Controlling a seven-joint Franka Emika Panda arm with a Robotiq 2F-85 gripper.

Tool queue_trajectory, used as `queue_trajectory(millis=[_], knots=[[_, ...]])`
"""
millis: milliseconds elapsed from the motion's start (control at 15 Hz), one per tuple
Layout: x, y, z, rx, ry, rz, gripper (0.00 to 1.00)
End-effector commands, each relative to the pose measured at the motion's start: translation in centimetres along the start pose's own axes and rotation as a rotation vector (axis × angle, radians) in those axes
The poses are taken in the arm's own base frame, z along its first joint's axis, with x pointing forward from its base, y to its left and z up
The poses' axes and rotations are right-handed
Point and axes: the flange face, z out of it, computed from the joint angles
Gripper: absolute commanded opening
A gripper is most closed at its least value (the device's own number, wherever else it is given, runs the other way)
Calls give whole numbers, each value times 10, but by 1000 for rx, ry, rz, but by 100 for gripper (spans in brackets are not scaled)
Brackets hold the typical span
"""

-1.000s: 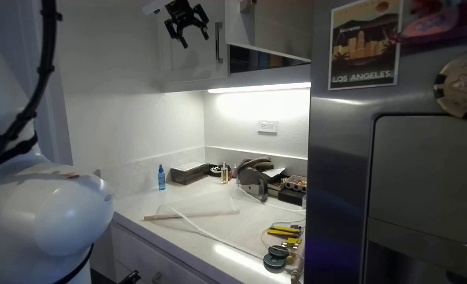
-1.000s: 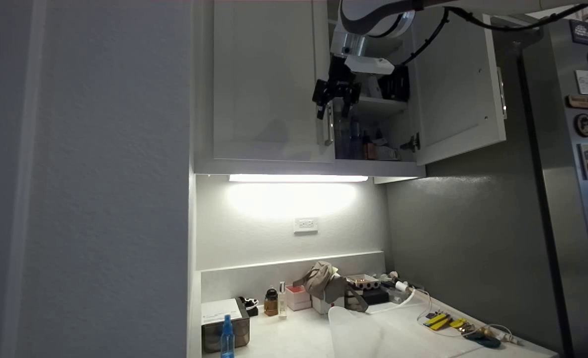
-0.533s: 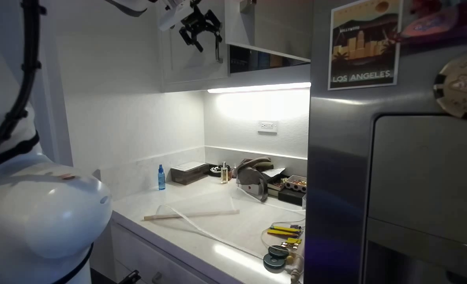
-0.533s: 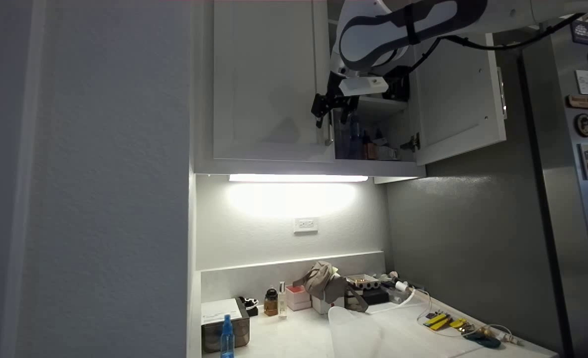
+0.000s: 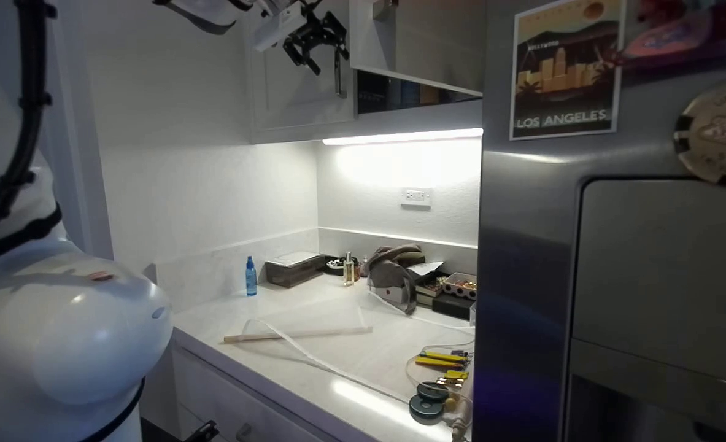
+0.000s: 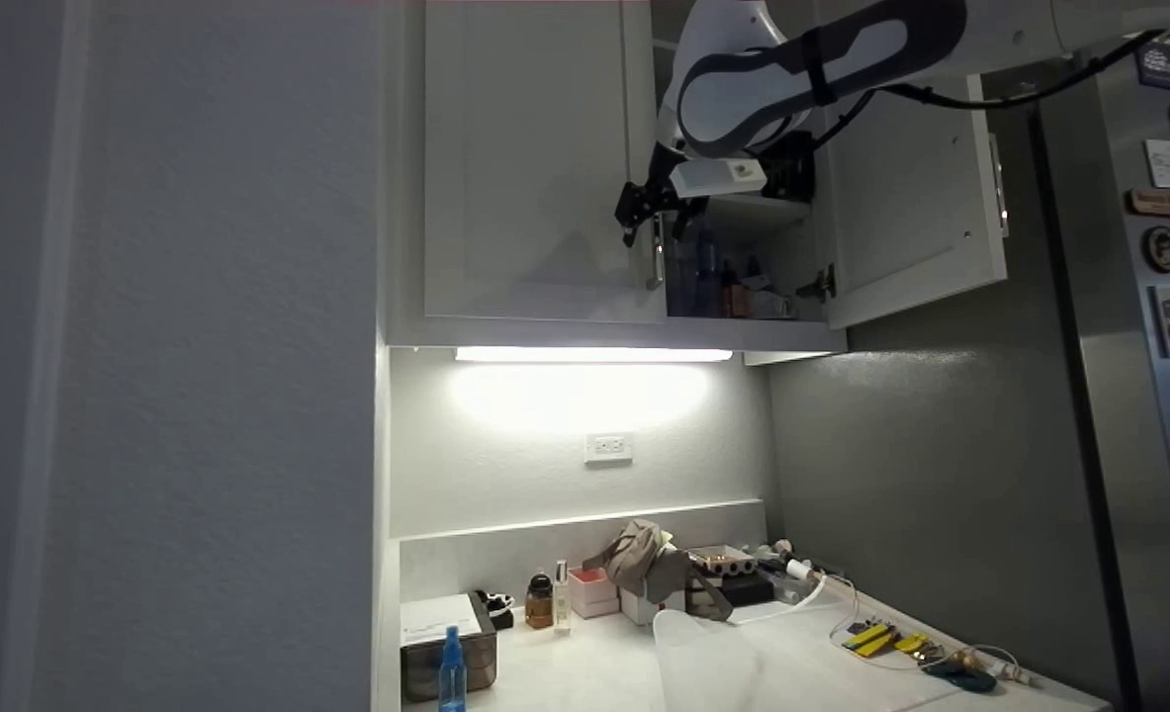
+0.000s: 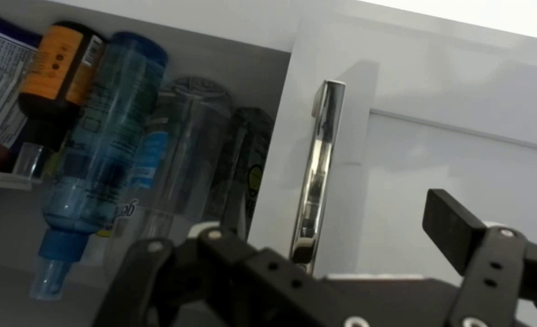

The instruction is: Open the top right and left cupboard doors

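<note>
I have the gripper (image 7: 344,220) spread, clasping nothing — the handle (image 7: 316,172) (upright, long axis across my closing line) of the left cupboard door (image 6: 530,163) shows ahead, between the fingertips (image 7: 454,231).

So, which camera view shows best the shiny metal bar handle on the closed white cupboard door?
The wrist view: the shiny metal bar handle appears large, mostly uncovered, on the closed white cupboard door, though one end lies behind the black gripper. In both exterior views it is small, and the gripper hides its upper end.
</note>
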Motion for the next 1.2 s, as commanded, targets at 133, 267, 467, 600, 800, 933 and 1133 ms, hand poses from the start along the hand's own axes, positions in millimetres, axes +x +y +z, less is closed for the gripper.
queue_trajectory(millis=[133,267,467,600,800,933,1133], knots=[[2,-7,-6,-24,102,49,73],[2,-8,-3,-40,142,59,56],[1,-8,4,-64,177,72,34],[0,-8,7,-77,189,77,19],[0,-9,6,-71,187,81,16],[0,-9,5,-42,160,72,16],[4,-4,1,102,118,76,16]])
